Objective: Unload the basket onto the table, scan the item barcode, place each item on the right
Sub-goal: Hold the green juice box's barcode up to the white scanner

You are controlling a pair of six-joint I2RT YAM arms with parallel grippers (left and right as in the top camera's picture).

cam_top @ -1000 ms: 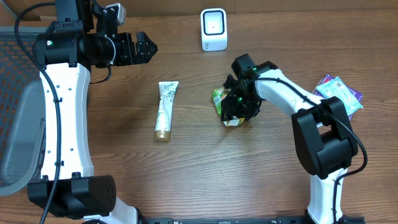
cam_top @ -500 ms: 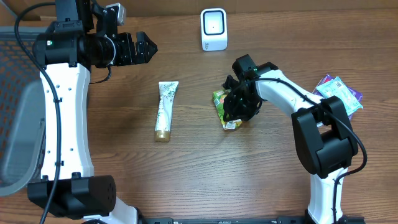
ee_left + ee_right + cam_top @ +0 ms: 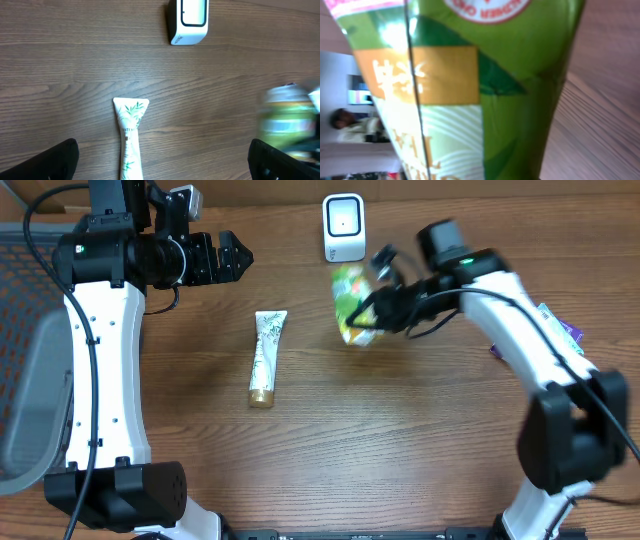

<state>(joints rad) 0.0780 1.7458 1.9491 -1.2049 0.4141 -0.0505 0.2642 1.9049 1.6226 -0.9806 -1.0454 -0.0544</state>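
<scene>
Two arms show in my overhead view. The right claw is pinching the green packet by its right side. The packet is in the upper middle of the frame, just below the white scanner and apart from it. Both packet and claw are smeared, so I cannot make out the finger contact exactly.

In the right wrist view the packet fills almost the whole frame. It is green with an orange panel bearing pale characters, and wood grain shows along the right edge.

The left claw hangs in the upper left with its fingers spread wide and nothing between them. Through its wrist camera I see the scanner at top centre, the packet as a blur at the right edge, and the two dark fingertips in the lower corners.

A white tube with a green leaf print and a gold cap lies flat on the tabletop, left of centre. Its crimped end points toward the top of the frame.
</scene>
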